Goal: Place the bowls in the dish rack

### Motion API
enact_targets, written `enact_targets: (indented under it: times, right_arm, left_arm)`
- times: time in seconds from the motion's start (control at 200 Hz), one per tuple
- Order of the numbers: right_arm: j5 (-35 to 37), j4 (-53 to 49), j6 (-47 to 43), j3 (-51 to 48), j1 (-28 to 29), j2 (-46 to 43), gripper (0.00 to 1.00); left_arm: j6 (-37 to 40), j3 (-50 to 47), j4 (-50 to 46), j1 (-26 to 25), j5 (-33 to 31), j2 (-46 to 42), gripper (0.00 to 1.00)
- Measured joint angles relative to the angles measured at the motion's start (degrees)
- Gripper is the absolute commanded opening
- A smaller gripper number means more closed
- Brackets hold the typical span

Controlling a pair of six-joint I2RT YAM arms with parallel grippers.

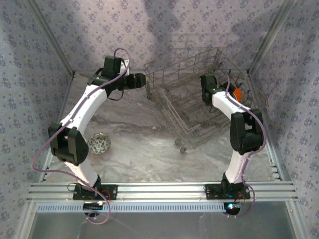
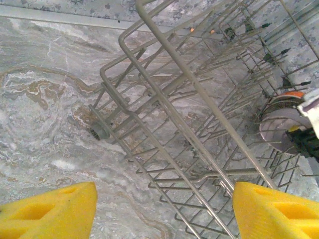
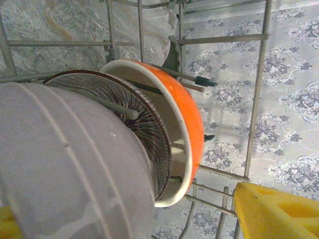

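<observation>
Top external view shows the dish rack point(image 1: 192, 99) standing on the far right part of the marble table point(image 1: 149, 147), turned at an angle. One patterned bowl point(image 1: 99, 143) lies on the table outside the rack, well apart from it and near the left arm. The right gripper point(image 1: 208, 93) is down inside the rack, and the orange bowl point(image 1: 239, 93) stands just beside it. In the right wrist view, three bowls stand on edge among the tines, close together: the orange bowl, a striped bowl point(image 3: 149, 129) and a lavender-grey bowl point(image 3: 65, 169) nearest the camera. The yellow finger point(image 3: 279, 214) is apart from this bowl, so the jaws stand wide. The left gripper point(image 2: 164, 209) hovers above the rack's edge, its fingers spread wide and empty.
</observation>
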Motion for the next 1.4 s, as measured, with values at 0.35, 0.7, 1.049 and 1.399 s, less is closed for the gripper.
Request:
enact_targets:
  times: [0.35, 0.7, 1.049, 1.399]
  right_arm:
    - [-10.1, -1.2, -0.3, -0.8, 2.0, -7.7, 0.78]
    - [-22.7, -13.0, 9.7, 16.2, -0.4, -6.7, 0.7]
    - [-38.5, -22.6, 19.1, 34.1, -0.9, -1.5, 0.66]
    - [-48.8, -24.9, 21.7, 35.4, 1.0, 2.8, 0.63]
  left_arm:
    - [-1.7, 6.8, -3.6, 0.0, -1.7, 3.5, 0.73]
    - [-8.1, 9.7, -11.2, 3.4, -7.6, 4.4, 0.72]
    - [-18.5, -2.8, -22.2, 10.3, -19.9, -8.7, 0.73]
    - [-27.0, -20.7, -33.0, 18.8, -25.7, -21.4, 0.74]
